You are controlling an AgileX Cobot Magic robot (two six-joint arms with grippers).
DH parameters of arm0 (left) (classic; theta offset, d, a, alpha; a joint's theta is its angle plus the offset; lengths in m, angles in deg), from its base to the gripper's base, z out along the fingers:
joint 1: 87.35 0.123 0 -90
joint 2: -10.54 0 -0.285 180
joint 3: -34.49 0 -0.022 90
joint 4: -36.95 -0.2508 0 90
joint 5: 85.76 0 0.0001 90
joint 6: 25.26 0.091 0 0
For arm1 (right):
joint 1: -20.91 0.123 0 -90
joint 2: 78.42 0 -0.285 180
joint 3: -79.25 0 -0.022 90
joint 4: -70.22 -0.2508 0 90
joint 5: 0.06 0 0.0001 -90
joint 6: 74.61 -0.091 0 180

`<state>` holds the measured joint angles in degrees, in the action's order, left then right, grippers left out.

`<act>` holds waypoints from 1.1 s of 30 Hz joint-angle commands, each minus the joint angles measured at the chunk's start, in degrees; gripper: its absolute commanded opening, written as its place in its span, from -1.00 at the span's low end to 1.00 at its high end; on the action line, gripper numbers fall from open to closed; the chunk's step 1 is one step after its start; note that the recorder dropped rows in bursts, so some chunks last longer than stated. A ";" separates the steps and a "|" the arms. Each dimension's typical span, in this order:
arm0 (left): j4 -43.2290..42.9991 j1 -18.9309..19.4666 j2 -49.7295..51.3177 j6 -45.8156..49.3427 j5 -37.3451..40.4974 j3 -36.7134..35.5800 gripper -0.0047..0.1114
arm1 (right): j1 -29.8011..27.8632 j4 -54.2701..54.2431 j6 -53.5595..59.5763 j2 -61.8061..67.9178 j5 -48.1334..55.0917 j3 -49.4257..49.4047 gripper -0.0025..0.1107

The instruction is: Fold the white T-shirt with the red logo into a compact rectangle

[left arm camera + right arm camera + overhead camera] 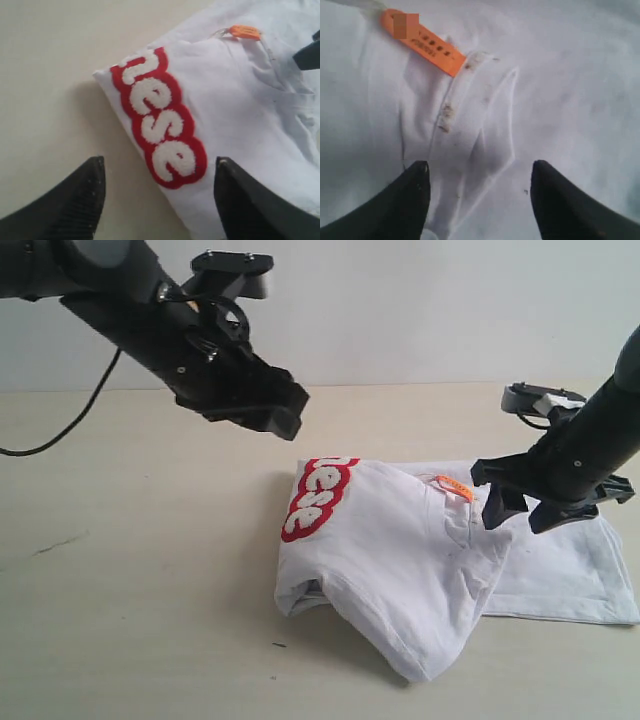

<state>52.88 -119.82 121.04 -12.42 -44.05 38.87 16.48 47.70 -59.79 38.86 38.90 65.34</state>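
White T-shirt (pixel 400 570) lies part-folded on the counter (pixel 140 620), long axis left to right, logo (pixel 318 498) strip running front to back at its left end. Left tool (pixel 285 415) and right tool (pixel 520 520) hover released, empty.

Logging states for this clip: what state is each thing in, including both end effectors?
white T-shirt: partly folded, rumpled, not yet rectangular.
red logo: face up, only partly showing.
orange tag: exposed on top.
left end effector: open, empty.
right end effector: open, empty.
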 commanded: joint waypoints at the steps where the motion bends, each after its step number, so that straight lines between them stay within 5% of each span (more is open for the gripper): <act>1: -0.78 3.31 -2.23 0.09 -2.19 -4.62 0.15 | -0.39 -0.73 0.28 2.08 -1.45 -0.10 0.07; 25: 0.56 4.56 -2.32 0.20 -3.54 -6.95 0.15 | -0.26 -13.81 12.77 5.89 0.43 -0.10 0.00; 30: 0.56 4.56 -2.32 0.20 -3.54 -6.95 0.15 | -0.26 -14.93 15.08 5.66 2.76 0.80 -0.45; 33: 0.56 4.56 -2.32 0.20 -3.78 -6.95 0.15 | -0.26 -14.93 17.11 5.44 3.81 1.08 -0.96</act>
<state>52.98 -115.41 119.48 -12.29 -46.97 32.10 16.32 33.05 -44.23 44.32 41.70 65.96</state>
